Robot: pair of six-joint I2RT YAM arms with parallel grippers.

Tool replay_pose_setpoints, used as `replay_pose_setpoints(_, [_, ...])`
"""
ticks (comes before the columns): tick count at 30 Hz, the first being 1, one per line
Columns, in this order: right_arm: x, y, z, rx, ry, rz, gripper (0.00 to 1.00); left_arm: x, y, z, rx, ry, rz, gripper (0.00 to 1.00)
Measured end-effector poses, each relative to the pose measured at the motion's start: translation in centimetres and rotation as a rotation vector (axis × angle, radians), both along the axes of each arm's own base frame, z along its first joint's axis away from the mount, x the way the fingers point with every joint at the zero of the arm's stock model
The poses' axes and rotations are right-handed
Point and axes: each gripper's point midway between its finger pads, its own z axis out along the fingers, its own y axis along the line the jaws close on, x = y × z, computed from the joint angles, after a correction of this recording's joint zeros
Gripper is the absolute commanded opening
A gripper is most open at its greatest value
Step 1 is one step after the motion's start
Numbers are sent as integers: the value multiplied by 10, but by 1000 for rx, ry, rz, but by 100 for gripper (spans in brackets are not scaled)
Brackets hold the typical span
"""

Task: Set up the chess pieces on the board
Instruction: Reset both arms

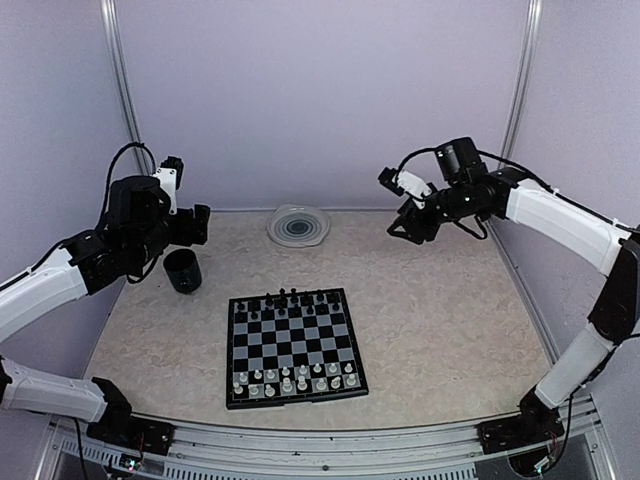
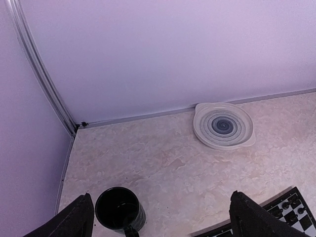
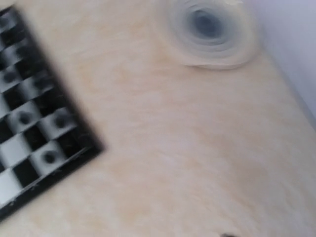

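**A:** How much of the set-up can be judged done?

**B:** Most of it, it seems. The board (image 1: pixel 290 345) is seen below and between the left gripper (image 2: pixel 161 197) and the right gripper (image 1: pixel 405 225), nearer the arm bases than either. Its two nearest ranks are filled with white chess pieces (image 1: pixel 293 378). The black chess pieces (image 1: pixel 290 300) are gathered along the far ranks. Whether each is centred on its proper square cannot be told, and a few look crowded at the far border.

**A:** Is anything held?

**B:** Nothing is held by the left gripper. Its jaws are spread wide, and the black cup (image 2: pixel 120 210) is seen just beneath. The right gripper's jaws are not shown in its blurred wrist view, but they are seen open in the top external view.

**A:** What may be left?

**B:** Only some straightening of the black ranks, it is judged. No loose piece can be made out on the ridged plate (image 1: pixel 298 226), which lies between the grippers and farther back.
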Motion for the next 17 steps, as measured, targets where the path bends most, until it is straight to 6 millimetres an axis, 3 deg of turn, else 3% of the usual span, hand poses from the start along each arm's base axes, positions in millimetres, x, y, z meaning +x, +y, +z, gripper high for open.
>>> replay_pose_setpoints(1, [7,-16,11,41,-20,-43,96,3,4,-2,-2,7,6,99])
replay_pose_setpoints(2, [15,-35,22,83,-39,-101,99,4,7,-3,-3,12,13,99])
replay_pose_setpoints(5, [41,-107,52,214,-116,-301,99,9,15,-9,-20,21,31,99])
replay_pose_setpoints(7, [48,-159,62,290,-156,-445,99,11,18,-14,-37,31,33,99])
replay_pose_setpoints(9, [46,-197,64,343,-185,-562,99,13,22,-23,-60,52,34,99])
replay_pose_setpoints(11, [34,-213,61,391,-190,-629,99,15,26,-28,-89,67,36,99])
replay_pose_setpoints(17, [31,-220,85,478,-250,-660,99,19,31,-29,-150,79,35,99])
